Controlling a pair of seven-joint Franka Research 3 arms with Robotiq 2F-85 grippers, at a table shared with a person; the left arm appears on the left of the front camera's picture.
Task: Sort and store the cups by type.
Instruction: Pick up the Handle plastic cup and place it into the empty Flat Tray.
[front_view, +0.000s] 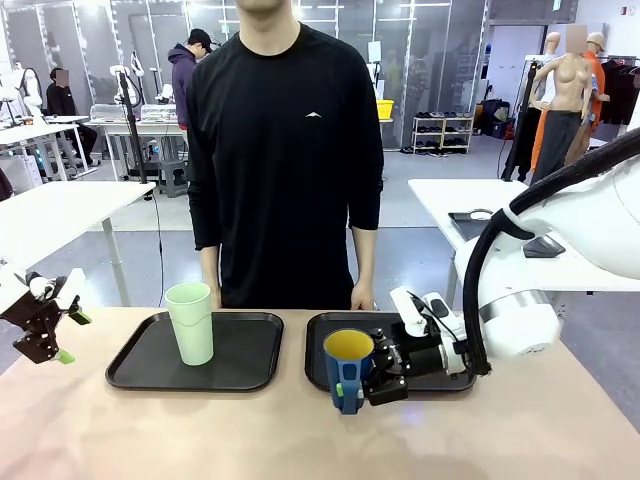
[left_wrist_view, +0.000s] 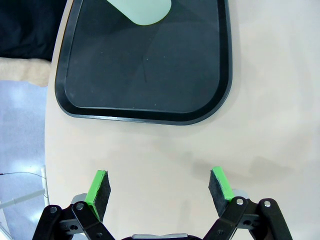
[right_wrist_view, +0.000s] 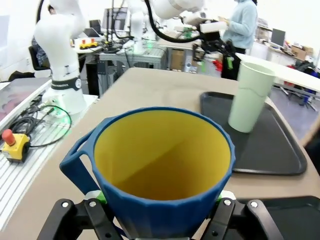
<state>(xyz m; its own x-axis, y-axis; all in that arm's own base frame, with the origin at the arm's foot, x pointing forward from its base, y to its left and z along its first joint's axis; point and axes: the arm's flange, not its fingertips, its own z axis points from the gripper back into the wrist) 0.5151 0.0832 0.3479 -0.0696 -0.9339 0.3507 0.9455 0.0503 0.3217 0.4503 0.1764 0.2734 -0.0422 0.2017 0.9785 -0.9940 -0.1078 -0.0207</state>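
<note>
The right gripper (front_view: 372, 385) pinches the dark blue plastic mug with yellow inside (front_view: 348, 368), probably to place it on the black right tray (front_view: 318, 340); the left gripper (left_wrist_view: 160, 187) waits, jaws spread.

Two black trays (front_view: 150, 375) (front_view: 318, 365) lie side by side on a pale tan table (front_view: 200, 435), as a person in a black long-sleeved shirt (front_view: 285, 150) stands at its far edge, white tables (front_view: 60, 210) behind.
</note>
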